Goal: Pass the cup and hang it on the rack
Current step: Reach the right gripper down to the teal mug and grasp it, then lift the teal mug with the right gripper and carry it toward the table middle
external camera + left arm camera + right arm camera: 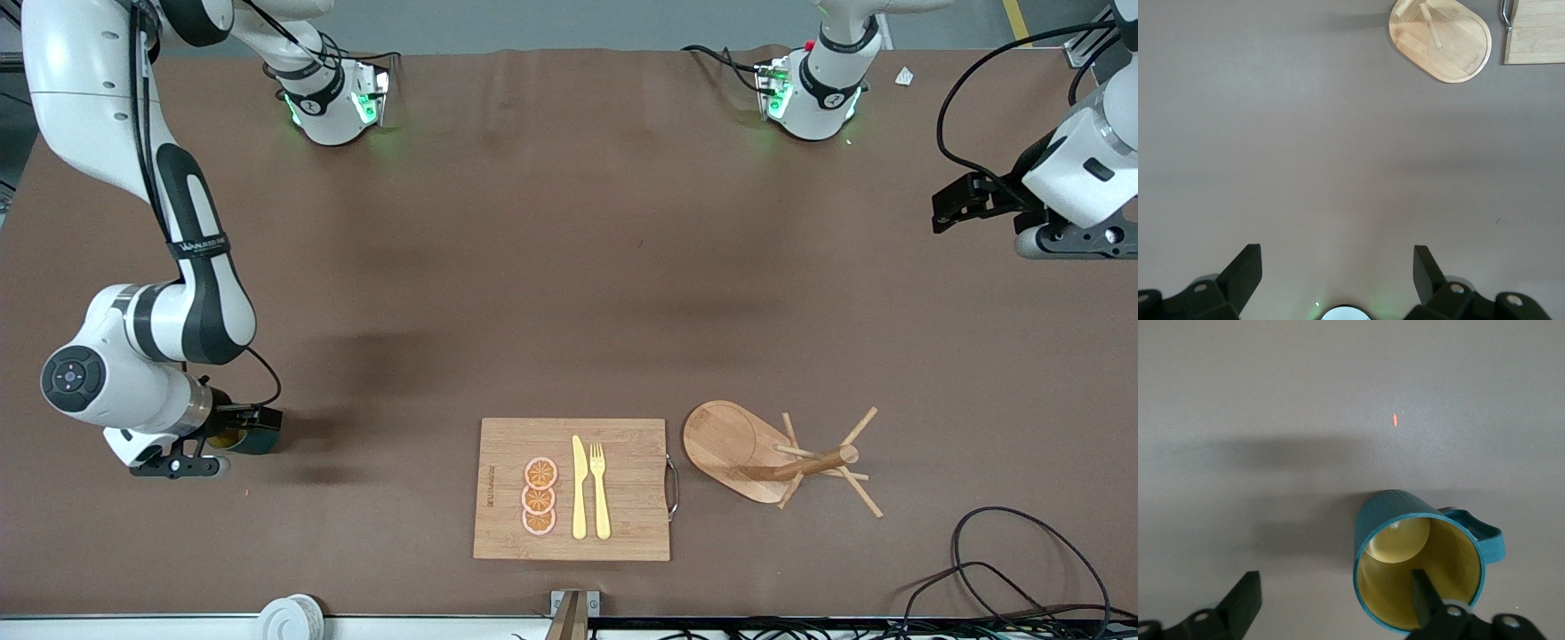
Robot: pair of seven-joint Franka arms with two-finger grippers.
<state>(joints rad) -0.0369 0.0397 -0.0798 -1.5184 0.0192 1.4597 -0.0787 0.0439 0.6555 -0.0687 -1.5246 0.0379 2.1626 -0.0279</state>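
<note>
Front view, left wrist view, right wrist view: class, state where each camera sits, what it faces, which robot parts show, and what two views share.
Front view: high across the table, facing both arms, the cutting board and rack.
Left wrist view: on the left arm's wrist, looking down past the open left gripper at bare table.
Right wrist view: on the right wrist; open right gripper straddles the cup rim.
Shared: rack, front and left wrist.

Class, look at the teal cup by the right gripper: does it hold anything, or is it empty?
Empty. The right wrist view looks straight into the cup; its bare yellow inside and bottom show, with only one finger of the right gripper in front.
</note>
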